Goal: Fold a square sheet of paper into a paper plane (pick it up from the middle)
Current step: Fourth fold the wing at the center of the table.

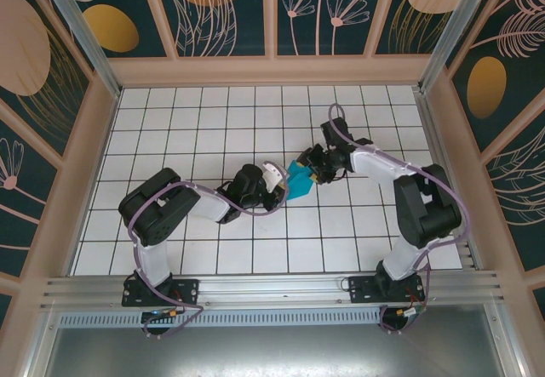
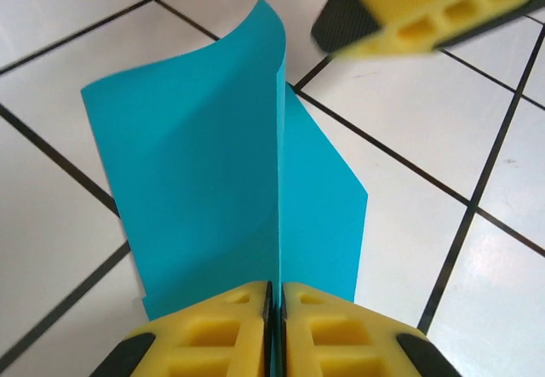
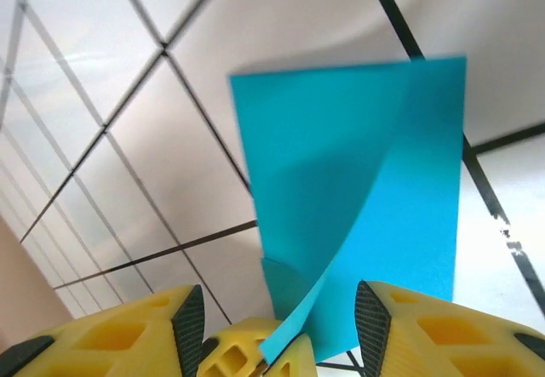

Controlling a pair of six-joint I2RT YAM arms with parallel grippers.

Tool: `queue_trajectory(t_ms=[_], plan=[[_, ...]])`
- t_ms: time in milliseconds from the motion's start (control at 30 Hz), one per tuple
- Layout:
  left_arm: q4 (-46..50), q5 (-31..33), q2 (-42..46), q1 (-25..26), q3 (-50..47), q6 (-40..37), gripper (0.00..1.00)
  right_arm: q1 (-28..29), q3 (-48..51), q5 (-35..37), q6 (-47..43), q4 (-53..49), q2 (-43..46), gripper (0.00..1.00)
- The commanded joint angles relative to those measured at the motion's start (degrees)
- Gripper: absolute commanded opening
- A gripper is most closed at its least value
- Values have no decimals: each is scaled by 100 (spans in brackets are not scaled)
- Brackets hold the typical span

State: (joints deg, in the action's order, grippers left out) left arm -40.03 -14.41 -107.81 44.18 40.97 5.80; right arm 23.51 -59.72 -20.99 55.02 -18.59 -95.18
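Observation:
The square sheet of paper [image 1: 300, 181] is bright cyan and folded along a crease, held up off the white tiles between the two arms. My left gripper [image 2: 277, 300] is shut on the folded edge, and its two flaps [image 2: 196, 164] spread away from the yellow fingers [image 2: 213, 330]. My right gripper [image 3: 281, 322] stands open around the paper's far end [image 3: 375, 181]; its ribbed pads [image 3: 189, 326] are apart and off the paper. In the top view the left gripper [image 1: 281, 187] and right gripper [image 1: 317, 169] face each other across the sheet.
White tiled floor [image 1: 213, 130] with black grid lines, ringed by patterned walls [image 1: 230, 11]. A metal rail [image 1: 272, 288] runs along the near edge by both arm bases. A finger of the right gripper [image 2: 426, 11] hangs just beyond the paper's tip in the left wrist view.

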Motion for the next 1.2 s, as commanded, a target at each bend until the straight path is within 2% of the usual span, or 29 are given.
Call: queue_trajectory(t_ms=[0, 133, 267, 433, 633, 900, 1167], plan=[[50, -72, -65, 10, 79, 848, 13, -157, 457, 19, -943, 309, 420, 53], [-60, -122, -56, 9, 69, 1723, 12, -222, 980, -96, -1473, 812, 672, 54], [-144, -221, -37, 11, 69, 2503, 13, -433, 1540, -621, -1916, 1519, 873, 52], [-277, -230, -56, 11, 16, 3227, 13, -442, 1910, -1324, -1900, 2208, 808, 51], [-459, -44, -36, 11, -114, 3869, 14, -304, 1832, -1468, -1796, 2386, 491, 49], [-586, 29, -6, 11, -205, 4265, 15, -110, 1524, -1587, -1658, 2427, -18, 50], [-472, -277, -169, 11, -56, 4441, 17, -42, 1331, -1509, -1619, 2338, -291, 52]])
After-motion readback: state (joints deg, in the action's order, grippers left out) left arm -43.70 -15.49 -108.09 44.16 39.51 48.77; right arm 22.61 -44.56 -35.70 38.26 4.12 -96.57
